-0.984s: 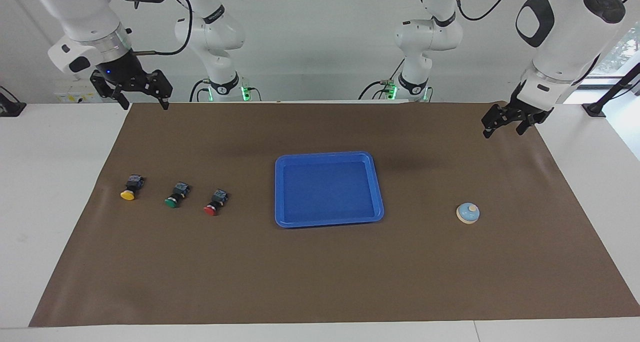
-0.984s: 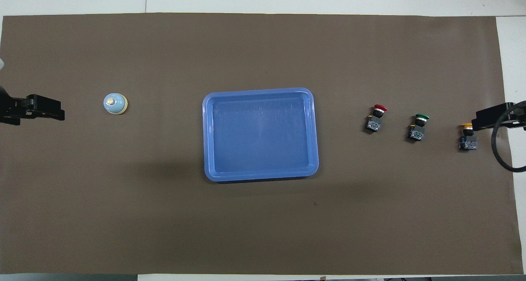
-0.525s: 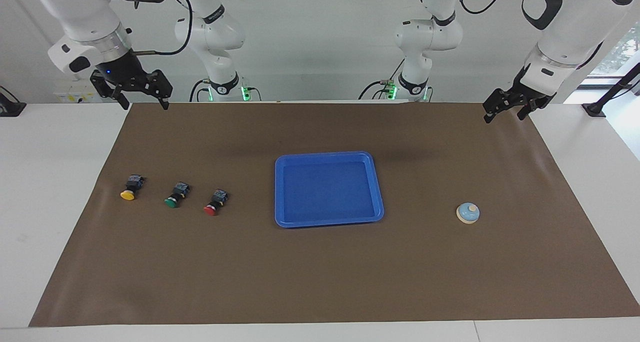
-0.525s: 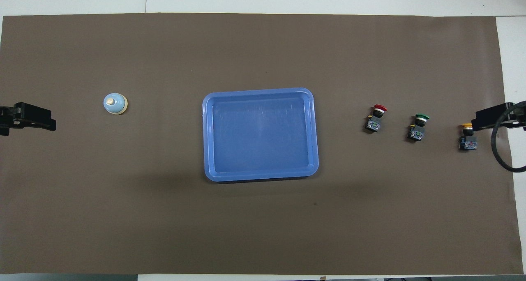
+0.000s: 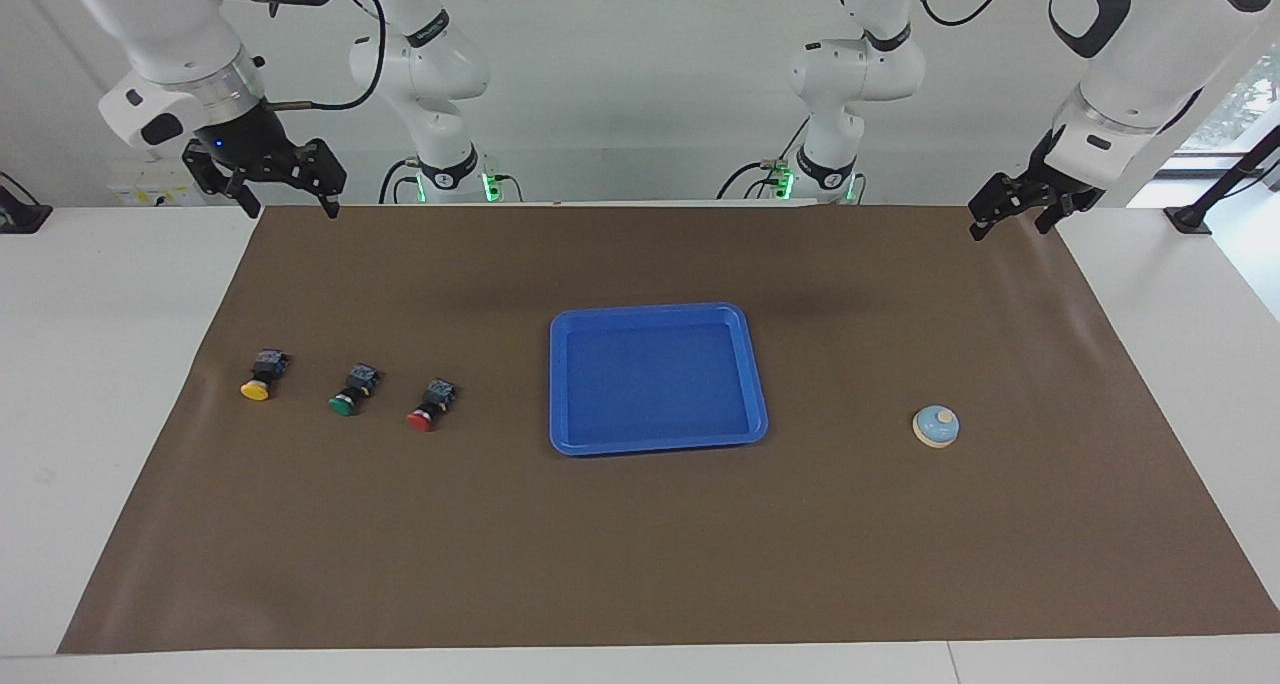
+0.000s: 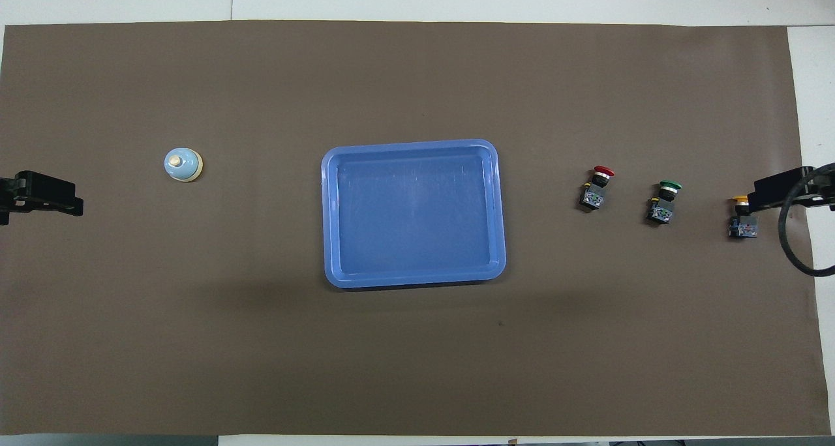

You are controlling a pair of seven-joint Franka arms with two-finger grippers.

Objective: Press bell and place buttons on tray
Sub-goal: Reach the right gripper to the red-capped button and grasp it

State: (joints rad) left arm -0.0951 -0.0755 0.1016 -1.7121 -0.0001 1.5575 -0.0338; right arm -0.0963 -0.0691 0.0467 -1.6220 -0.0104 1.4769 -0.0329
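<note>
Grip each small, light, rigid button (image 5: 432, 404) by its black body; both grippers' fingers hang apart.

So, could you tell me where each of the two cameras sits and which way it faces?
Facing view: high across the table, facing the robots; both arms show in part, right gripper and left gripper raised near their bases.
Overhead view: above the robots' end, looking steeply down; only the grippers' tips show at the edges.
Both share the tray, the bell and the buttons, mirrored.
</note>
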